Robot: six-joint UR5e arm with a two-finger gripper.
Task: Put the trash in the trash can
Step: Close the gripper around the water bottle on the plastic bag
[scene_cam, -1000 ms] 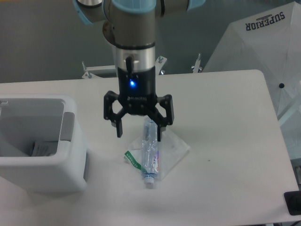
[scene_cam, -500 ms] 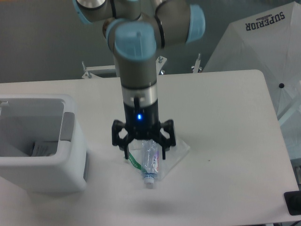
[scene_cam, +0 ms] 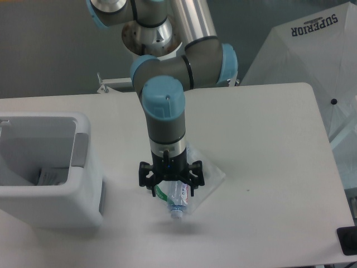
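Far left: white trash can (scene_cam: 50, 212) w/ grey side panel, open top, some paper visible inside; it sits at the table's (scene_cam: 268, 139) left edge, partly cut off by the frame.

Centre: UR5e arm (scene_cam: 164, 111) reaches down from top of frame, wrist pointing straight at the tabletop. Gripper (scene_cam: 171, 187) is above the trash, still well clear of the table. Fingers spread apart, above the crushed clear bottle (scene_cam: 177, 196); left finger toward the bag's green strip (scene_cam: 160, 192), right finger toward the bottle's right side. The pads don't touch the bottle — not clamped on it. Bottle lies flat, blue cap (scene_cam: 175, 213) toward the near edge, upper end hidden under the gripper body, label partly showing.

Clear plastic bag (scene_cam: 209, 173) lies flat under the bottle, sticking out to the right of the gripper.

Room: bare tabletop between can and gripper, a narrow gap. Right of the bag, wide open table to the rounded right edge. Beyond it, a white umbrella (scene_cam: 312, 61) printed SUPERIOR; dark object (scene_cam: 348, 241) at the lower right corner.
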